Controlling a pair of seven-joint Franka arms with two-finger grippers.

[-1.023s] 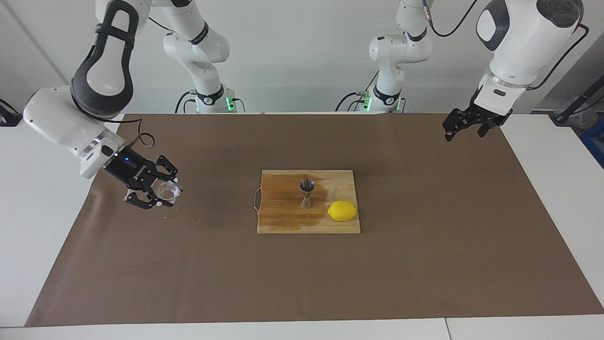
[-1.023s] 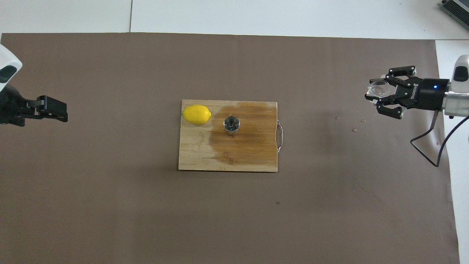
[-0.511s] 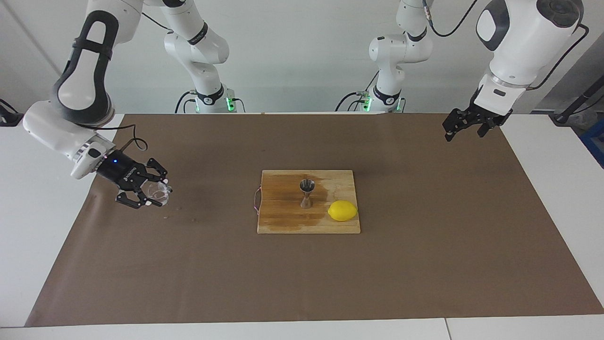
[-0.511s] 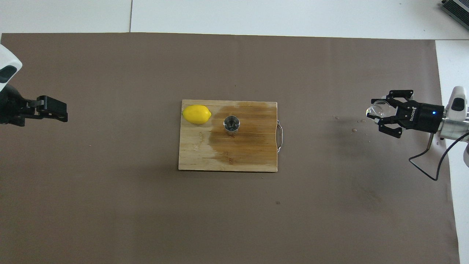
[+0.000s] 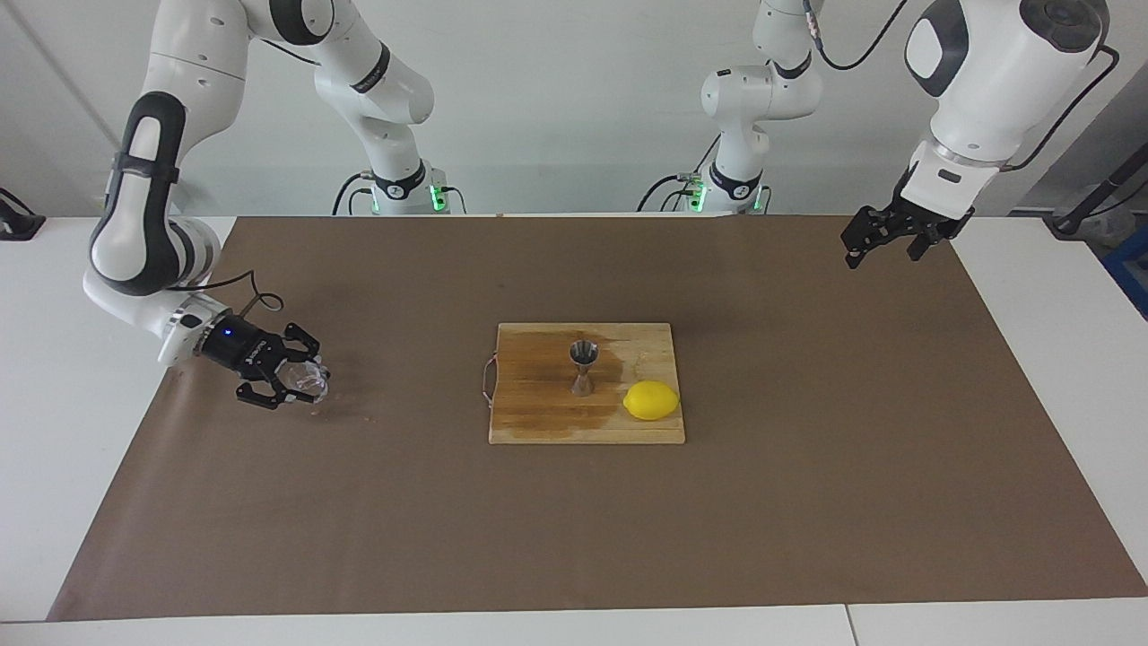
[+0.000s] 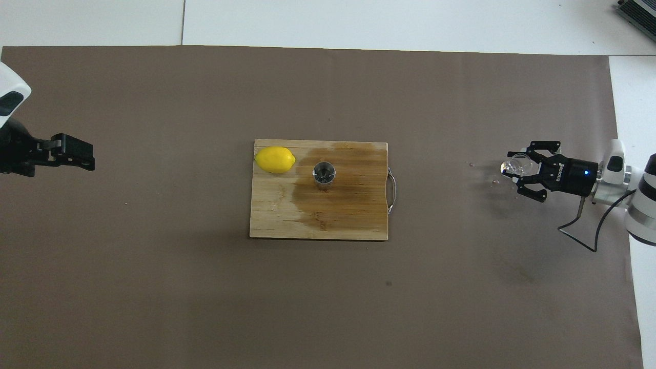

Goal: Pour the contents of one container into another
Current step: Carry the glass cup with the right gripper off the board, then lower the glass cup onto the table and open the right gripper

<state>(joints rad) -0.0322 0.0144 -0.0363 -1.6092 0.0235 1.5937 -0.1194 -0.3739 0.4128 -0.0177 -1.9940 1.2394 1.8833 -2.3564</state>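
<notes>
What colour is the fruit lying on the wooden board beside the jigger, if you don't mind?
The lemon is bright yellow, clearest in the overhead view.

So the right claw (image 5: pixel 300 384) is down low over the brown mat (image 5: pixel 807 502) at the right arm's end of the tabletop (image 5: pixel 54 431), clamped on a tiny clear glass cup (image 5: pixel 308 380) that's roughly upright. The cup isn't touching the mat. In the middle sits a wooden cutting board (image 5: pixel 538 422) with a wet patch, a steel jigger (image 5: pixel 583 366) standing upright on it and a lemon (image 5: pixel 651 400) just beside that. The left claw (image 5: pixel 883 240) hangs in the air over the mat's corner at its own end, fingers apart, holding nothing.
</notes>
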